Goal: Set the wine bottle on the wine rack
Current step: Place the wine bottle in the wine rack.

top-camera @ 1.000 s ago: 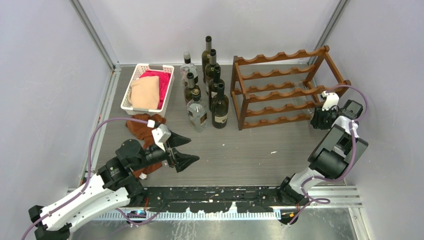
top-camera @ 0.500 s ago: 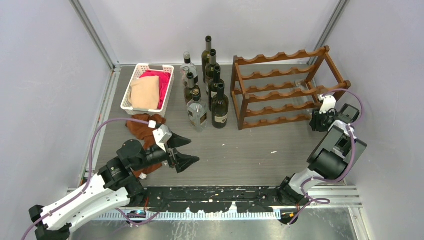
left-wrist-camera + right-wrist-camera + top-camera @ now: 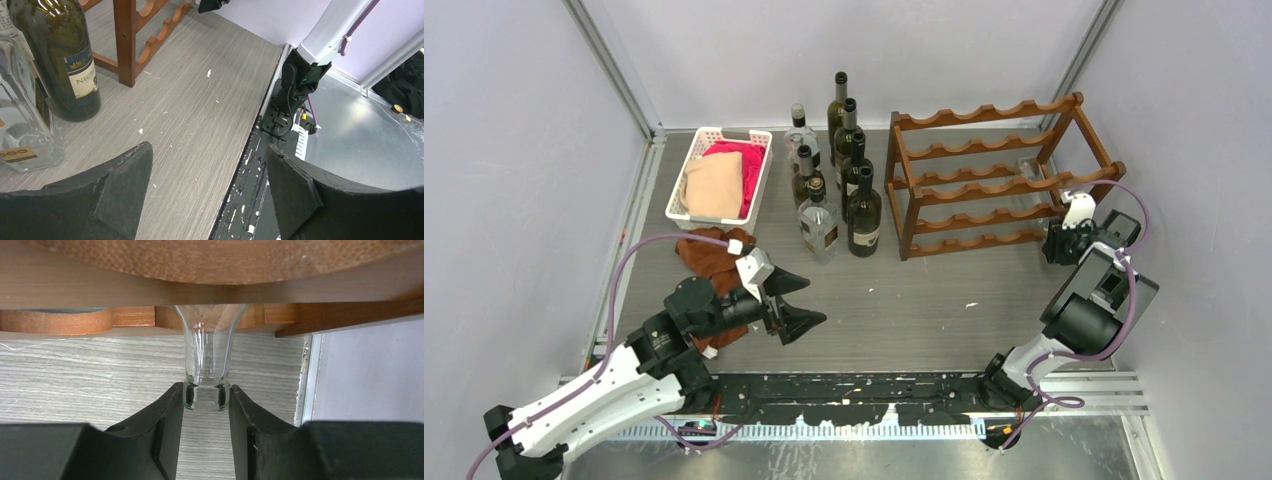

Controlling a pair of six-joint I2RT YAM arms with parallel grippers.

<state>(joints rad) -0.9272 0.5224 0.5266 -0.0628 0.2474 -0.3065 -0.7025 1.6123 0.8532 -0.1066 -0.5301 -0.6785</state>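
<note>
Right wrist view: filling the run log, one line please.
right pincer: shut on clear bottle neck | bottle: in wine rack | left pincer: open, empty

Grey wood-grain table point(image 3: 904, 290) bearing a wooden wine rack point(image 3: 999, 180) far right, upright bottles point(image 3: 863, 215) clustered far centre, white basket point(image 3: 734, 131) far left, brown cloth point(image 3: 704, 250) just nearer.

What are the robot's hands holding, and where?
The right gripper pinches a clear glass bottle by the lip of its neck. The left gripper holds nothing.

The wine rack point(image 3: 150, 290) hides the wine bottle point(image 3: 206, 360) beyond its neck.
</note>
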